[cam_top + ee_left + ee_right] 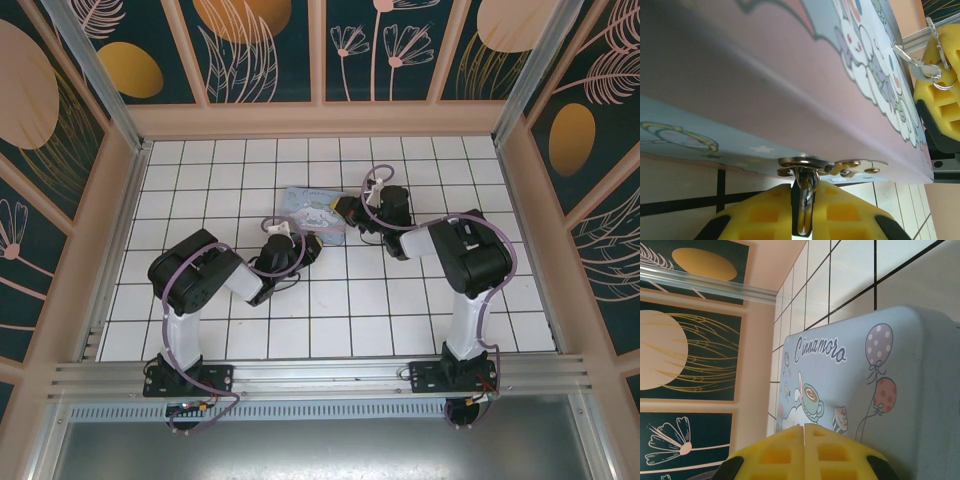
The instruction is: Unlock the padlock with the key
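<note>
Left wrist view: the left pincer (804,192) is nearest, its yellow fingers (760,212) at the bottom edge pressed onto the padlock (804,215). The padlock is seen edge-on as a shiny metal sliver between them. Its top goes up into the metal hasp (805,162) on the lower rim of the box (790,90). The pastel pink-and-blue box with cartoon print spans most of the picture, just above the fingers. White tiled table (690,185) shows below the box. At the upper right the right pincer (940,75) is pressed together on the key (912,62). The thin blade sticks out toward the box corner and a small ring (941,84) hangs at the head. The key is well apart from the padlock, over the right edge of the box lid.

Right wrist view: the right pincer (804,432) is nearest, its yellow fingers (835,455) meeting along a hairline seam. Just beyond is the box (840,370), lid facing the camera, with "Cinnamoro" lettering, balloons and a cup. The key cannot be made out from here. Table (850,270) tiles and dark floral wall panels (685,350) lie behind.

Top view: both arms reach in to the box (312,208), which lies mid-table (330,310). The left pincer (298,240) is at its near edge and the right pincer (347,213) at its right end. Padlock and key are too small to tell here.
</note>
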{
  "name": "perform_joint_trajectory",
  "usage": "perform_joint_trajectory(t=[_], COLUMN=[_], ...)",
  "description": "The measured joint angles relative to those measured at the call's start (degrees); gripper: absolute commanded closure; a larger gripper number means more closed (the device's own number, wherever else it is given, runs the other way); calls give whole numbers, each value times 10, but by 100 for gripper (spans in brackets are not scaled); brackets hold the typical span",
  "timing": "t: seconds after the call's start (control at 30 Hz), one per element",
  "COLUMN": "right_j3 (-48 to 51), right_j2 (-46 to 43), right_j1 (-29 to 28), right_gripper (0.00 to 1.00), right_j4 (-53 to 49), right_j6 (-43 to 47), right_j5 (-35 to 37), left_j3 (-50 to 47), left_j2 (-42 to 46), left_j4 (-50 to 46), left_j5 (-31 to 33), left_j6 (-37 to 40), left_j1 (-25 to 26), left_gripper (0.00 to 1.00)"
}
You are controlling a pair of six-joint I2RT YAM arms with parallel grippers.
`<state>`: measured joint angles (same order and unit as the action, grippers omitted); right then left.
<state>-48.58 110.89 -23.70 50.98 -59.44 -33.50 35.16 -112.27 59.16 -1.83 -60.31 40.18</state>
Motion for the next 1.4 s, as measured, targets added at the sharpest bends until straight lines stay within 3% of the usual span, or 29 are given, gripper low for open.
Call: perform_joint_trajectory(t=[0.37,0.73,1.07,1.4], right_j3=[99,244,353,364], right_j2=[-123,-266,-258,-193], right_j1=[-8,-77,-125,-137], right_gripper=[100,100,100,100], right_j4=[-34,-29,52,141], right_j6=[2,1,-41,-77], right_j5=[-11,25,86,128], left_j3=[0,-1,-1,-2], left_j2=[52,84,103,121], left_j4=[-86,-136,-162,-164], left_j5=[-10,-61,-137,-187], left_j6=[0,0,-9,-57], left_j1=[-1,-3,-9,-17], left_gripper=[100,100,100,100])
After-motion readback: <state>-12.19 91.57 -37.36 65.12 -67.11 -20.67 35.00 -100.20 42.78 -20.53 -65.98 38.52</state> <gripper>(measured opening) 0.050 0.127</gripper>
